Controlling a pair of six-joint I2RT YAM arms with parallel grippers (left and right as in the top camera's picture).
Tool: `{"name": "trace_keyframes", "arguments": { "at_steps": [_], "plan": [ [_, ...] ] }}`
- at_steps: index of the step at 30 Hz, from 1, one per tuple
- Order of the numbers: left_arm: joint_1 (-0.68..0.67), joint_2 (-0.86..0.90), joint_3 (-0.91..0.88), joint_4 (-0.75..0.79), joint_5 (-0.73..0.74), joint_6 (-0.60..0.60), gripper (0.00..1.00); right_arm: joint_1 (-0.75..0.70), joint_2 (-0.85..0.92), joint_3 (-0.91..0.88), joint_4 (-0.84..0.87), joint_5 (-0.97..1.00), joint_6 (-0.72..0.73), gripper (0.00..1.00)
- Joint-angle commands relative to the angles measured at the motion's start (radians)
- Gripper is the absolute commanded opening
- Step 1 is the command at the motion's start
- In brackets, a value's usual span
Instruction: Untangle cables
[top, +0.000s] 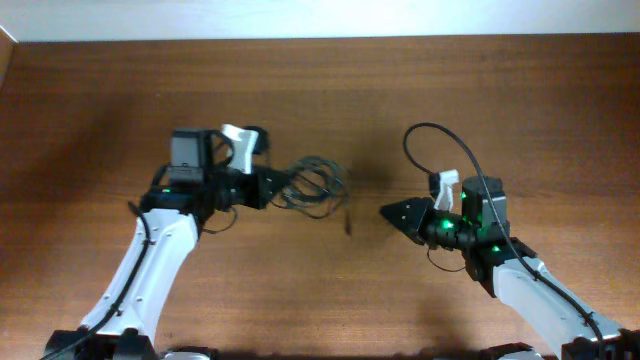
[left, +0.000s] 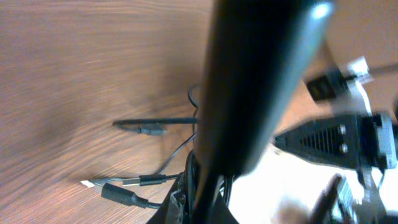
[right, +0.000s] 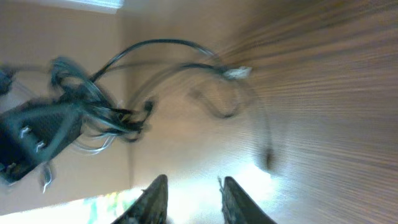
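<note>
The cables (top: 312, 186) are a loose bunch of thin black cords at the table's middle left. My left gripper (top: 267, 188) is shut on the bunch's left side. One cord end (top: 347, 222) trails down to the right of the bunch. In the left wrist view, several plug ends (left: 133, 182) hang above the wood beside the dark jaws. My right gripper (top: 386, 212) points left, a short way right of the bunch, and touches no cord. Its fingers (right: 155, 198) stand open with nothing between them. The bunch (right: 107, 117) and a white-tipped plug (right: 237, 73) show ahead of them.
The wooden table (top: 330, 90) ends at a pale wall along the back. A thicker black cable (top: 432, 138) arcs above the right arm and belongs to it. White clips sit on both wrists (top: 236, 136).
</note>
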Motion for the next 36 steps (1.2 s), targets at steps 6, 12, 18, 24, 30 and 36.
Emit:
{"name": "trace_keyframes", "arguments": {
  "at_steps": [6,12,18,24,30,36],
  "plan": [
    [-0.074,-0.004,0.001,0.029,0.046,0.124,0.0,0.15,-0.005,0.003,0.065,-0.053,-0.098,0.4],
    [-0.074,-0.004,0.001,0.028,-0.063,0.001,0.0,0.261,-0.005,0.003,0.064,0.096,-0.097,0.4],
    [-0.074,-0.004,0.001,0.023,-0.111,0.001,0.0,0.317,-0.005,0.003,0.064,0.16,-0.09,0.54],
    [-0.097,-0.004,0.001,0.02,-0.116,-0.046,0.0,0.316,-0.005,0.003,0.064,0.138,-0.09,0.64],
    [-0.129,-0.004,0.001,0.021,-0.119,-0.086,0.0,0.314,-0.005,0.003,0.064,0.14,-0.094,0.64],
    [-0.174,-0.002,0.001,0.021,-0.251,-0.085,0.0,0.284,-0.006,0.003,0.066,0.116,-0.226,0.6]
  ]
}}
